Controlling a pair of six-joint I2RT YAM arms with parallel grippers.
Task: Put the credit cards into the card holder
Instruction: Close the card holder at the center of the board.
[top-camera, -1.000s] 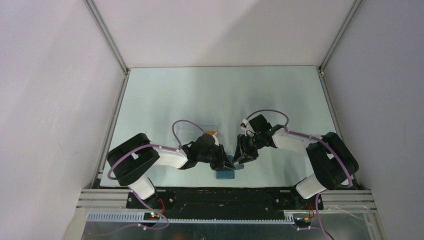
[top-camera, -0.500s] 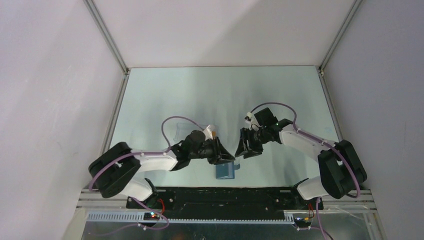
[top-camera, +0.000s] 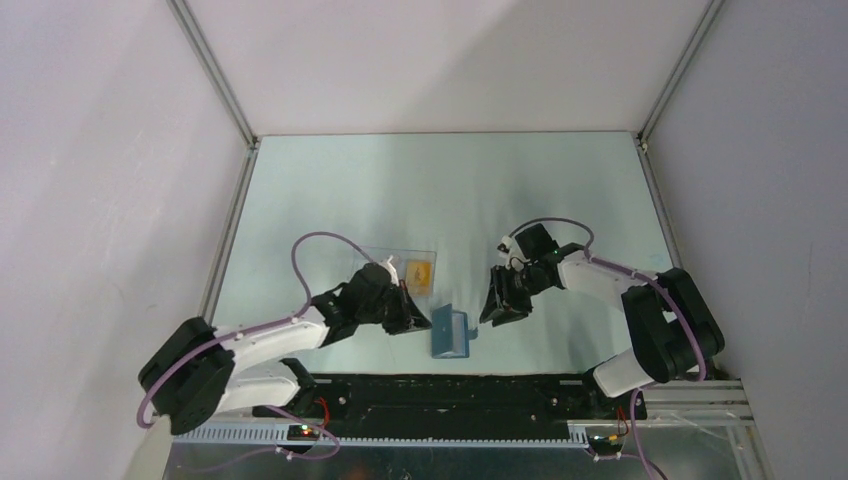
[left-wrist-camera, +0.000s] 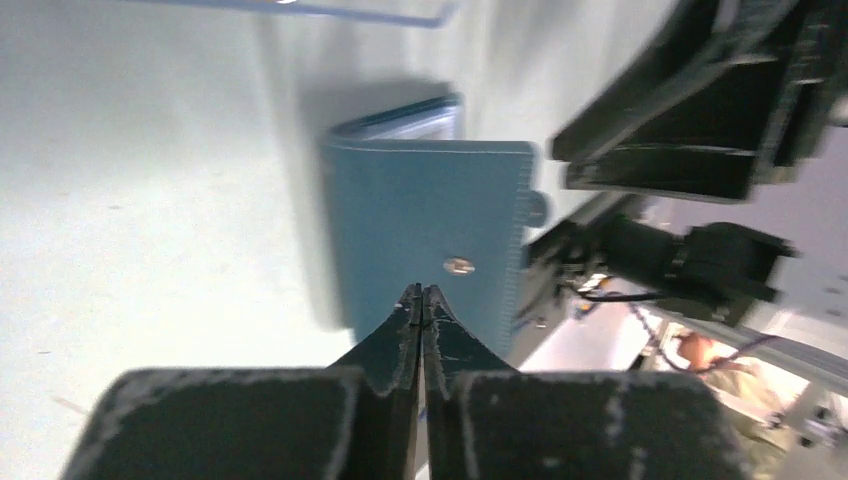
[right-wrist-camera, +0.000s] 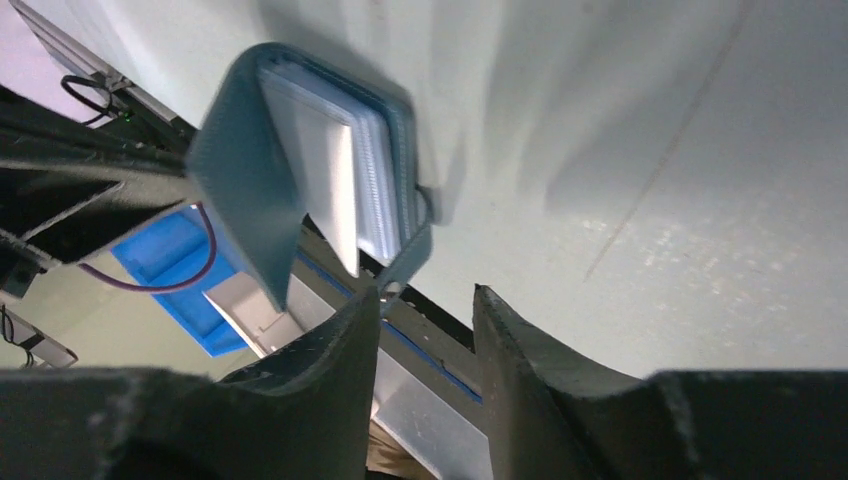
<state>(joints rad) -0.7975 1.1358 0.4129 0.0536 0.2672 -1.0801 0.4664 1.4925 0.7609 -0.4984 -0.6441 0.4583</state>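
Both arms have drawn apart from the card holder (top-camera: 450, 335), the left one swinging back and leftward, so the holder now sits uncovered between them. It lies on the bench (top-camera: 330, 190) close to the front edge. In the top view its long axis runs roughly near to far. It is half open like a book: the right wrist view shows the darker blue cover lifted off the paler inner panels.

Just left of it, the left end effector (left-wrist-camera: 422, 296) points at the cover, its fingertips pressed together with nothing between them. Just right of it, the right end effector (right-wrist-camera: 425, 312) has its fingers partly spread, the gap empty, and its tips are close to the holder's edge.

Farther back and left, an orange credit card (top-camera: 420, 272) lies within the outline of a clear plastic sheet (top-camera: 385, 256), its long side also running roughly near to far, apart from the holder.
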